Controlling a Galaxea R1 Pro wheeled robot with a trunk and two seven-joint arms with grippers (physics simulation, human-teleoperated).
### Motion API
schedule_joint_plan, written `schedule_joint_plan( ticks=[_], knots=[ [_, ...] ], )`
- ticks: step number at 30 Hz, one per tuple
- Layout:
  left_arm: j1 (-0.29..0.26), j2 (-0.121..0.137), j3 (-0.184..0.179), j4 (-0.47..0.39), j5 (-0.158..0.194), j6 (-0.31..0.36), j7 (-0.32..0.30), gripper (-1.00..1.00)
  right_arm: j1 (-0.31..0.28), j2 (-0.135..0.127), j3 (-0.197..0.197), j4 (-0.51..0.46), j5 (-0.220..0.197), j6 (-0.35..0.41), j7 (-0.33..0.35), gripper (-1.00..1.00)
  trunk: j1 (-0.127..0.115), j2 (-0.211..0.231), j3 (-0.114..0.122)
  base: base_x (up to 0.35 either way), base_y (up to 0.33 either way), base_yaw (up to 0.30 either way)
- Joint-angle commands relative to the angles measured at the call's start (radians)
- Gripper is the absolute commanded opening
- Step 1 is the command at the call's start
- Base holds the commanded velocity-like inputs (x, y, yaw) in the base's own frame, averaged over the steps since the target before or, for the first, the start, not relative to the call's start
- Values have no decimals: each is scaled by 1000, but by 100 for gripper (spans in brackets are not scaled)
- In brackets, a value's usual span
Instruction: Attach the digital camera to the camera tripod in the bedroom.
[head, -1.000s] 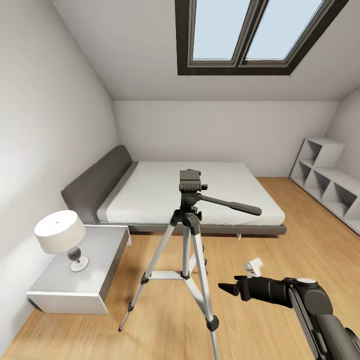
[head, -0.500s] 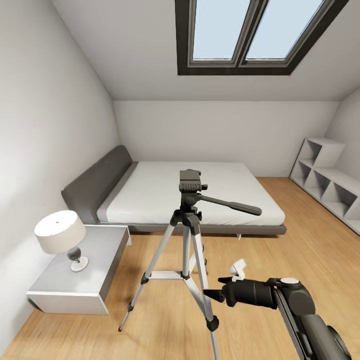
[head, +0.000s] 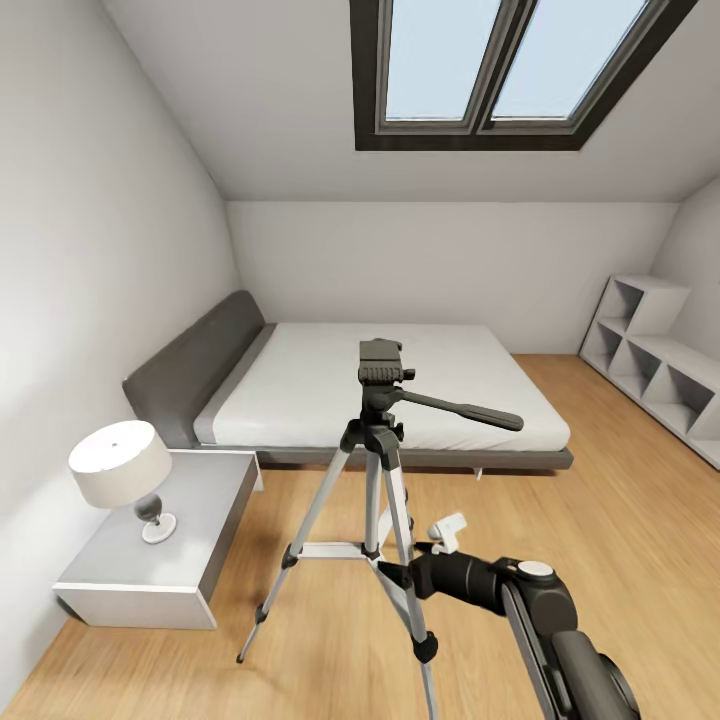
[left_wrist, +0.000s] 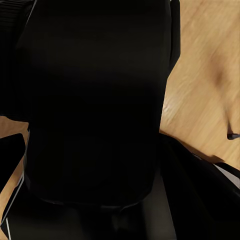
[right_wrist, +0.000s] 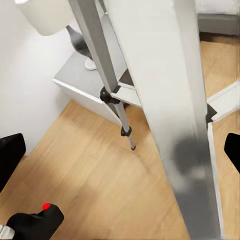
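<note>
Silver-legged camera tripod is standing mid-bedroom as the right gripper, jaws spread and empty, is closing on a leg at 6 o'clock. Digital camera is not to be seen on the floor. Left jaws: cannot tell.

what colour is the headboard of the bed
Dark grey, the headboard shows best in the head view.

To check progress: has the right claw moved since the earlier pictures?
Yes. The right claw moved left toward the camera tripod, now at its near leg.
</note>
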Motion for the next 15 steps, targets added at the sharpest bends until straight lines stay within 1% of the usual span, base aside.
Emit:
schedule_joint_plan(
  ticks=[1,5,10,12,13,15],
  knots=[
    [-1,0,-8,1,9,-2,-4,-100,-1,1,-1,-2,11,-9,6,100,0,-1,-1,0,0,0],
    [-1,0,-8,1,11,-2,-4,-100,-15,1,-2,-4,10,-23,-1,100,0,-1,-1,0,0,0],
    [-1,0,-8,1,10,-1,-4,-100,-78,4,-2,3,5,-17,-5,100,0,-1,-1,0,0,0],
    [-1,0,-8,0,9,-2,-4,-100,-112,16,-2,17,4,-15,-16,100,0,-1,-1,0,0,0],
    [-1,0,-8,0,9,-2,-4,-100,-119,21,-1,22,4,-14,-21,100,0,-1,-1,0,0,0],
    [-1,0,-8,1,9,-2,-4,-100,-143,48,-1,45,6,-12,-48,100,0,-1,-1,0,0,0]
  ],
)
